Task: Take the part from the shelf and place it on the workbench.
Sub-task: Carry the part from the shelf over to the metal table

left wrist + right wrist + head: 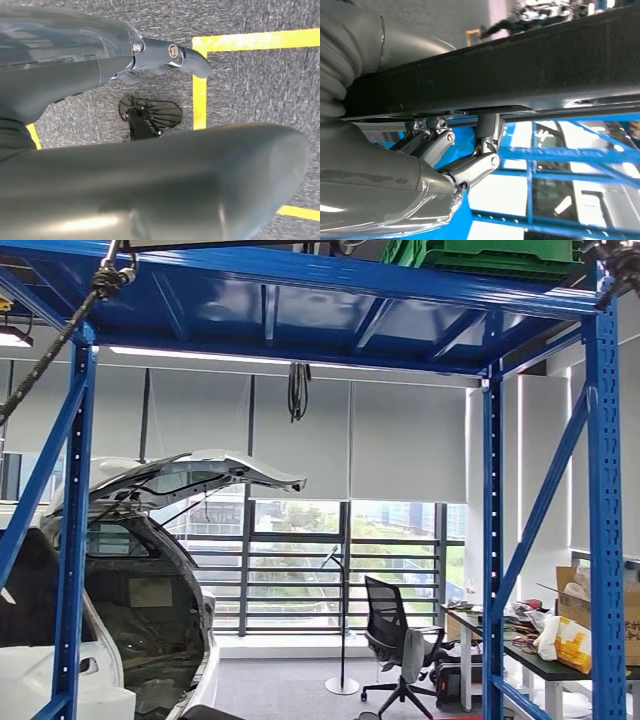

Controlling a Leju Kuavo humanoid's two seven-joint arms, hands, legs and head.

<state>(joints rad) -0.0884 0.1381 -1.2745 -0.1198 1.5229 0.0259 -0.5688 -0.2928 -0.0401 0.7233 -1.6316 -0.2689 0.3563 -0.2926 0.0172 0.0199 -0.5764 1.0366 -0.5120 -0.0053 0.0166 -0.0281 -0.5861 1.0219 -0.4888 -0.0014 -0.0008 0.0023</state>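
One blue shelf (604, 540), one white car (113, 640), one office chair (389, 625), one green crate (483, 255).

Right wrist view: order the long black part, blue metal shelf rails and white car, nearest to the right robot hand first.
1. Long black part, against the right robot hand.
2. Blue metal shelf rails, behind.
3. White car, beyond rails.

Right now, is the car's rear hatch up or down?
Up. In the head view the white car's hatch is raised above the open, dark cargo bay, behind the blue rack.
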